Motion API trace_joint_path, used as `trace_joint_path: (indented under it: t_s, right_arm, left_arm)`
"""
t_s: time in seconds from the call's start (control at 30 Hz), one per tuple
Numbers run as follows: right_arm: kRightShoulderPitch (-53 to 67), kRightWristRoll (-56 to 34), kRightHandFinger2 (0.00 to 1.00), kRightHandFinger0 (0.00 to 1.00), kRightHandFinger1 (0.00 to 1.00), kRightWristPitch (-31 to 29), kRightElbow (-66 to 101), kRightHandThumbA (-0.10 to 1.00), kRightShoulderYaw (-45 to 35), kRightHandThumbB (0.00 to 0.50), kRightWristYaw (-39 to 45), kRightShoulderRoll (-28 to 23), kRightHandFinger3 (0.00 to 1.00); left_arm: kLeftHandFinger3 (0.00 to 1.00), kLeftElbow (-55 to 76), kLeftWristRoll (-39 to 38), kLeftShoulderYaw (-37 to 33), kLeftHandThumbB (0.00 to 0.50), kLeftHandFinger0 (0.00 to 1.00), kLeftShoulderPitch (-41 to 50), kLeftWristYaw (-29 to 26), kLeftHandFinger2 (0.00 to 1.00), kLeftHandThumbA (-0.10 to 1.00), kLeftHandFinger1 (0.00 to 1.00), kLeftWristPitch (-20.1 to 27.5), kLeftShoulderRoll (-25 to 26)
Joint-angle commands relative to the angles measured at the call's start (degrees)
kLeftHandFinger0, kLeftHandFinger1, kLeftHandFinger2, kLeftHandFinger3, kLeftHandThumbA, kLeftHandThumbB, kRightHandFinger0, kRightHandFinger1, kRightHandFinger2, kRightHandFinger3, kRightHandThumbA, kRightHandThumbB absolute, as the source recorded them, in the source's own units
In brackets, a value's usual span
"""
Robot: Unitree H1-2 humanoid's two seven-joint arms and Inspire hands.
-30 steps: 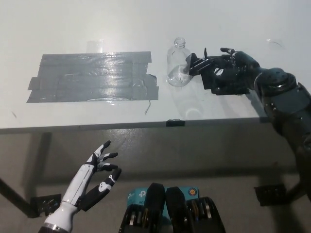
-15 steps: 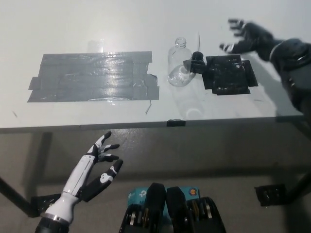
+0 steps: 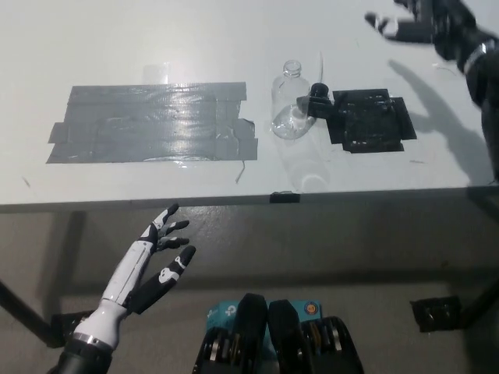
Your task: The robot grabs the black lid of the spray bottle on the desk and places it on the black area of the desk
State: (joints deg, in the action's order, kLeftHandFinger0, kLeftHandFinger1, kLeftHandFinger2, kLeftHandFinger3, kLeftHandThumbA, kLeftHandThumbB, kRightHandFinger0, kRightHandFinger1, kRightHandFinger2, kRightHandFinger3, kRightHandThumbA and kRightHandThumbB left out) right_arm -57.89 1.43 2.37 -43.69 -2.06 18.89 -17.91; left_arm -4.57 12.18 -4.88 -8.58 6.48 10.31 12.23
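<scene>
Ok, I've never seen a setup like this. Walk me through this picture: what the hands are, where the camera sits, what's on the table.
The camera sits on a humanoid robot's head and looks steeply down at a white table.

The white hand at the lower left is the robot's left hand. It rests below the table edge, open and holding nothing. The black hand at the top right is its right hand, raised above the table with fingers spread, also empty.

On the table stands a clear bottle without a cap. Its black lid lies right beside it, at the left edge of a black patch. To the left is a large patch of grey tape.
</scene>
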Motion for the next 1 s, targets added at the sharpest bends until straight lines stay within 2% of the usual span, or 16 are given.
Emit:
trace_joint_path:
  t_s: [0.0,0.2,0.27,0.37,0.43,0.5,0.53,0.6,0.77,0.87,0.97]
  right_arm:
    - [9.18,-12.81,1.0,1.0,1.0,9.46,59.89,0.69,-0.26,0.5,5.18,-2.91,1.0]
    - [15.34,-10.91,1.0,1.0,1.0,5.61,62.39,0.69,0.07,0.499,3.13,-0.46,1.0]
    - [17.22,-10.27,1.0,1.0,1.0,3.74,61.41,0.66,0.83,0.474,3.65,-0.05,1.0]
    - [19.82,-10.69,1.0,1.0,1.0,3.07,59.77,0.64,1.49,0.481,4.31,0.88,1.0]
    - [21.48,-10.86,1.0,1.0,1.0,3.06,58.98,0.63,1.7,0.495,4.56,1.37,1.0]
    - [24.02,-10.32,1.0,1.0,1.0,2.21,57.68,0.63,1.89,0.5,4.19,2.35,1.0]
    - [25.35,-9.9,1.0,1.0,1.0,1.42,56.78,0.63,2.04,0.5,3.95,2.97,1.0]
    - [26.63,-10.0,1.0,1.0,1.0,0.77,55.96,0.63,2.05,0.5,3.87,3.56,1.0]
    - [29.25,-11.15,1.0,1.0,1.0,1.07,55.0,0.66,1.73,0.5,3.69,5.16,1.0]
    - [32.53,-7.12,1.0,1.0,1.0,-2.95,50.11,0.64,3.08,0.46,2.77,5.46,1.0]
    - [33.1,-6.06,1.0,1.0,1.0,-5.07,45.6,0.63,3.89,0.465,2.43,5.39,1.0]
  left_arm:
    - [1.0,-1.32,0.07,1.8,0.077,0.77,-9.25,-2.05,0.89,0.82,0.76,1.51,0.53]
    - [1.0,-1.56,0.1,2.53,0.052,0.8,-10.38,-2.67,0.93,0.82,0.78,1.32,0.8]
    - [1.0,-1.25,-0.39,2.8,0.058,0.79,-10.35,-2.55,0.92,0.81,0.78,0.66,0.77]
    - [1.0,-1.56,-0.37,3.03,0.075,0.78,-10.77,-2.91,0.93,0.81,0.79,1.09,0.83]
    - [1.0,-1.95,-0.33,3.12,0.103,0.83,-10.85,-3.28,1.0,0.87,0.87,1.86,0.77]
    - [1.0,-2.06,-0.29,3.34,0.148,0.9,-10.78,-3.75,1.0,0.94,0.98,1.84,0.48]
    - [1.0,-2.09,-0.23,3.52,0.171,0.94,-10.81,-4.04,1.0,0.97,1.0,1.74,0.34]
    - [1.0,-2.41,-0.31,3.68,0.181,1.0,-10.92,-4.21,1.0,1.0,1.0,2.12,0.25]
    - [1.0,-3.13,-0.83,4.49,0.207,1.0,-10.87,-4.32,1.0,1.0,1.0,2.98,-0.33]
    - [1.0,-2.57,0.0,4.33,0.224,1.0,-8.8,-4.14,1.0,1.0,1.0,3.11,-0.5]
    - [1.0,-2.39,0.67,4.24,0.219,1.0,-8.23,-4.31,1.0,1.0,1.0,3.1,-0.49]
